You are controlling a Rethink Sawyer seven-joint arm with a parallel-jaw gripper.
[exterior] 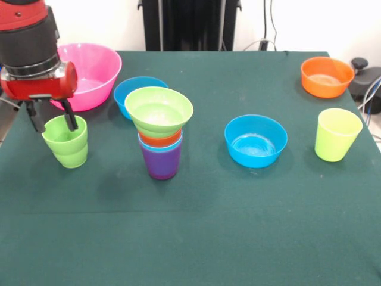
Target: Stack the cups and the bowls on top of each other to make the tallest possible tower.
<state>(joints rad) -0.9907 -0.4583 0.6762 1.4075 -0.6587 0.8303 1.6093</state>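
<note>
Gripper (53,124) over stepped green cup (66,142), bench (238,226) left edge.
Jaws open, straddling the cup's rim; tower (159,132) mid-bench, topped by green bowl (159,110).

robot lab, tabletop test bench

setting: a robotics lab or research workspace, not a home. evidence: a flat table covered edge to edge in dark green felt-like cloth (238,238), set against a plain white wall (309,24); a red and black industrial robot arm (30,42) reaching down over the table's left side; a black upright stand or pedestal (190,24) behind the table's far edge; loose cables (271,33) hanging along the wall and more wiring at the right edge (372,95); bright plastic toy-like cups and bowls (256,140) spread out as test props, with no food or kitchen fittings around them.
</note>
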